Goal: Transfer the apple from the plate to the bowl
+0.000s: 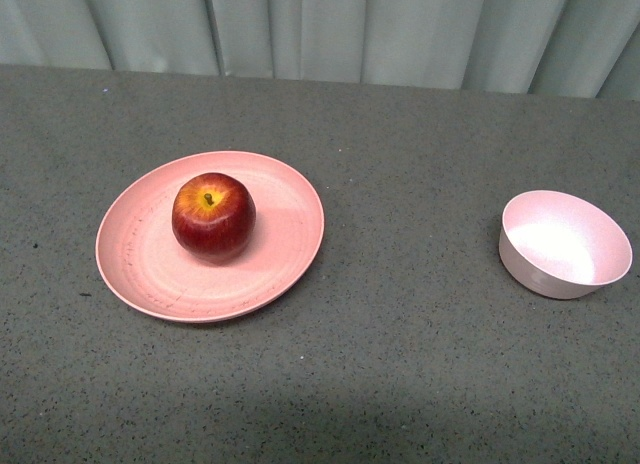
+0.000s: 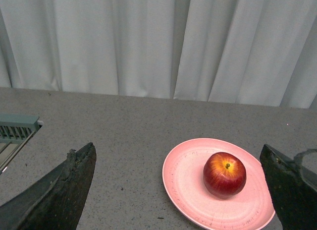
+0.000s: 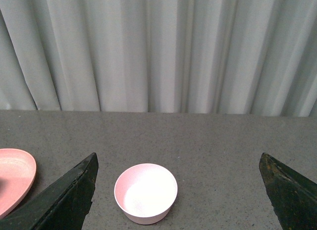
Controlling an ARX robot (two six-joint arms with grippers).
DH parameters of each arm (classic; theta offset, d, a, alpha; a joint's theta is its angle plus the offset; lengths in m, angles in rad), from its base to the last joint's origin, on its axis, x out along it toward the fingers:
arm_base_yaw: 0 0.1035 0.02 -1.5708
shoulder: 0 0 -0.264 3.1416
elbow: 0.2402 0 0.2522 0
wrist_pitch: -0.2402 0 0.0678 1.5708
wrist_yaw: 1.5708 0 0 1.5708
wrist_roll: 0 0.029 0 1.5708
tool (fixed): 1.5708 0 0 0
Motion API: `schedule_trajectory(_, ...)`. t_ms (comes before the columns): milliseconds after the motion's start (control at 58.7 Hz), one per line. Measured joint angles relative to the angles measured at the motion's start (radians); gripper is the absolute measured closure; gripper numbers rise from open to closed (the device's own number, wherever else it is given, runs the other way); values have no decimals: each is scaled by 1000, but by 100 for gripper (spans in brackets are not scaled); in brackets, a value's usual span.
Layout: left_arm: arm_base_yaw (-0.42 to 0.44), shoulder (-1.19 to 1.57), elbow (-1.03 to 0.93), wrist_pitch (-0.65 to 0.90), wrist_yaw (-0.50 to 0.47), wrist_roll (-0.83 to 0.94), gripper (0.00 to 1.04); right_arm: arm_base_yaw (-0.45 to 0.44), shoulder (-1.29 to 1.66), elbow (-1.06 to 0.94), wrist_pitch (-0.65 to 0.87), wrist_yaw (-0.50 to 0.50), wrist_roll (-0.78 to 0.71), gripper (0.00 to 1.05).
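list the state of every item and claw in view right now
apple: upright, stem up, sitting on the plate, not held
plate: flat on the table, carrying the apple
bowl: upright on the table, empty
left claw: open, holding nothing
right claw: open, holding nothing

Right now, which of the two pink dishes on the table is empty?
The small, deep pale pink bowl, on the right in the front view. The wide, shallow salmon-pink plate to its left holds the apple.
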Motion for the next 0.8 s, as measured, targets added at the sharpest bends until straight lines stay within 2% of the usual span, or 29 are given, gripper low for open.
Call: schedule_trajectory(801,0,0,0,0,0,0,7,0,0,0,0,0,0,9)
